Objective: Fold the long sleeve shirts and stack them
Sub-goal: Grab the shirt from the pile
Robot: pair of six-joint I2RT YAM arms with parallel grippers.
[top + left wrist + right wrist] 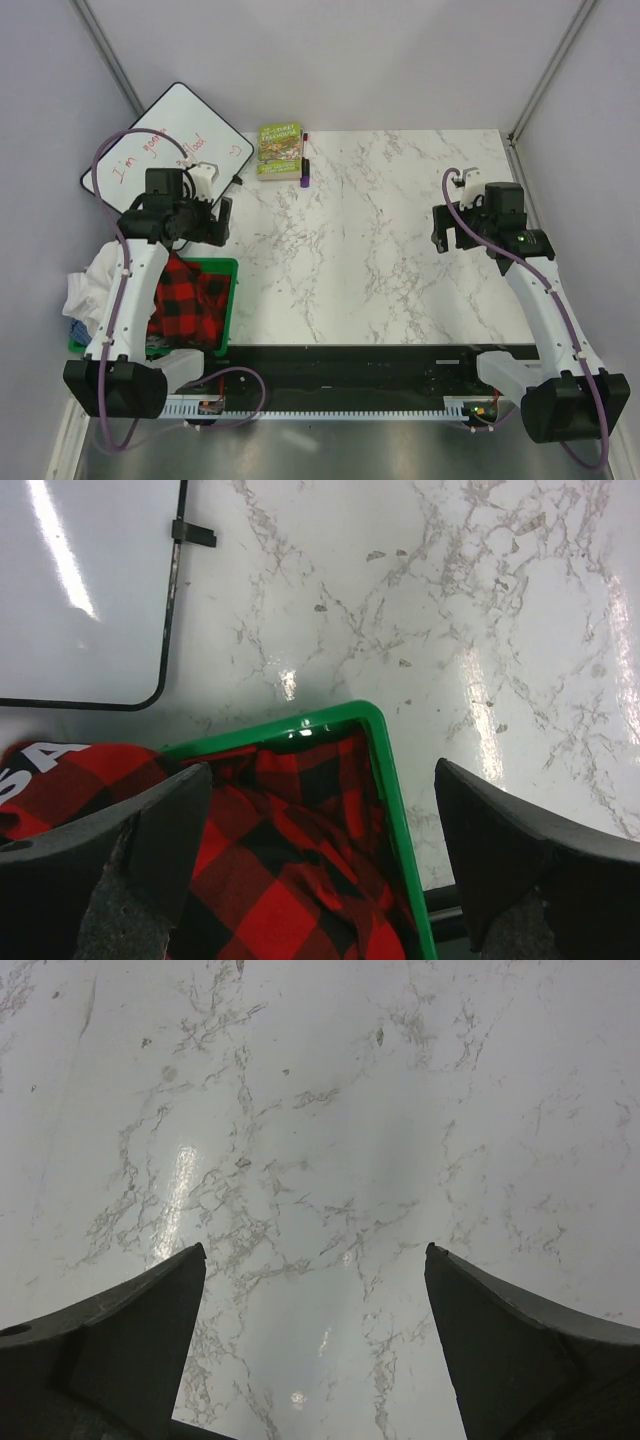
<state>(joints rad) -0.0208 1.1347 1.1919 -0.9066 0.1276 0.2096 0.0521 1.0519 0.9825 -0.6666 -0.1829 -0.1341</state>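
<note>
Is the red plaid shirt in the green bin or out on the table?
In the bin: the red plaid shirt lies crumpled, not folded, inside the rim of the green bin.

The left arm [128, 290] is raised from its base at the near left and bent forward. The left gripper [222, 220] is pointed downward, and its fingers [150, 850] are spread wide apart and empty. The right arm [545, 300] is likewise extended forward from its base at the near right. The right gripper [449, 238] is angled downward, and its fingers [120, 1340] are held well apart and empty.
</note>
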